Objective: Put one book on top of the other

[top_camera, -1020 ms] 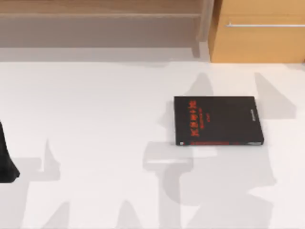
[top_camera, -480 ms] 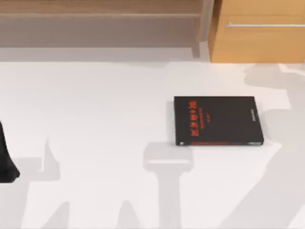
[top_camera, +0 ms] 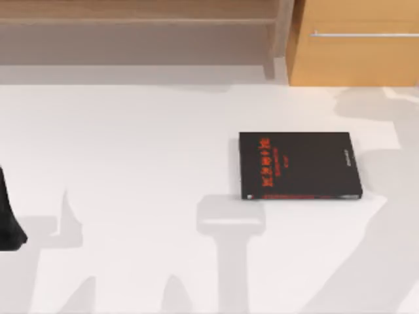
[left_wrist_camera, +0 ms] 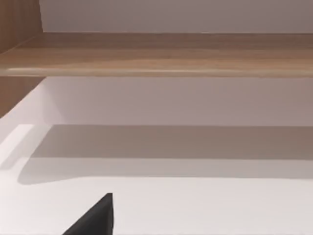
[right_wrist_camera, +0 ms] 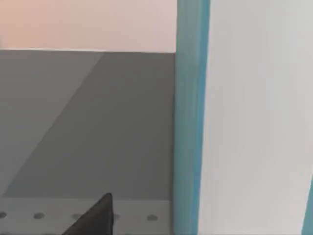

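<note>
One black book (top_camera: 299, 165), red lettering unreadable, lies flat.

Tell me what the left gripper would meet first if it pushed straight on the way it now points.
Judging by the left wrist view, the left gripper faces bare white table, then the wall under the wooden shelf. The way looks free until that wall, though depth is uncertain.

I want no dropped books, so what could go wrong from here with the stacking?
The teal book stands right against the right wrist camera, edge-on; how firmly it is held cannot be seen, so it might slip.

The black book is thin and lies alone on the white table; a tilted or off-centre landing could push it along or leave the teal book overhanging.
</note>
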`<state>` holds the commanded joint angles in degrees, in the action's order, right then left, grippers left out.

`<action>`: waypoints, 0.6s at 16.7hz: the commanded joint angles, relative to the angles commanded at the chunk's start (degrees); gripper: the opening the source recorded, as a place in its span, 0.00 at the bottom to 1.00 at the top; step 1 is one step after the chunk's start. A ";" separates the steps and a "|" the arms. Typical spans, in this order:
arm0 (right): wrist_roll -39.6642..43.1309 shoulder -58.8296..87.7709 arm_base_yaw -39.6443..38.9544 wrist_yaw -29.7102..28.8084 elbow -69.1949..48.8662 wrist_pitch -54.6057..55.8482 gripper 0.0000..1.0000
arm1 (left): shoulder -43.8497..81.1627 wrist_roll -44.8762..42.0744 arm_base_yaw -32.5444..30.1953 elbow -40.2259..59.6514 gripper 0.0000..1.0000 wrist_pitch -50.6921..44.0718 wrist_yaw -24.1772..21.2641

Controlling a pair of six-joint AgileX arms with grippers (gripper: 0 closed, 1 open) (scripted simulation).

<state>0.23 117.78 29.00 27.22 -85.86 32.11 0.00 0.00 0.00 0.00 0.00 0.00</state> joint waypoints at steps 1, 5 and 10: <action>0.00 0.38 0.21 0.24 -1.02 -0.64 1.00 | 0.00 0.00 0.00 0.00 1.00 0.00 0.00; 0.03 3.45 -0.87 -0.80 -5.09 -1.63 1.00 | 0.00 0.00 0.00 0.00 1.00 0.00 0.00; 0.05 5.57 -2.01 -2.05 -7.27 -1.77 1.00 | 0.00 0.00 0.00 0.00 1.00 0.00 0.00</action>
<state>0.29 123.35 26.99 25.17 -93.13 30.35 0.00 0.00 0.00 0.00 0.00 0.00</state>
